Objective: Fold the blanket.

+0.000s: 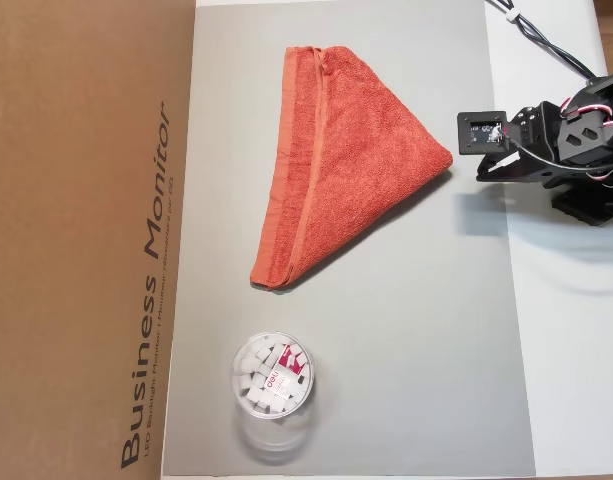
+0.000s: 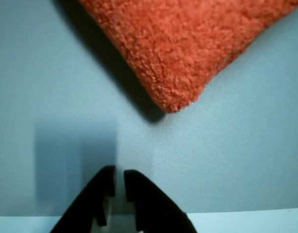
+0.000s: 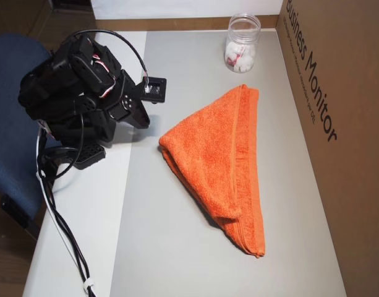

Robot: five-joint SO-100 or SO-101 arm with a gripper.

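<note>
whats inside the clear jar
The jar holds small white pieces and something with a red-and-white label. What they are is too small to tell, and lower contents are hidden.

The brown cardboard box [image 1: 76, 240] reads "Business Monitor"; the smaller line beneath is illegible.

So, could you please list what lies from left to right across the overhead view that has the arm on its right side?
Cardboard box → clear jar → blanket → gripper.
</note>
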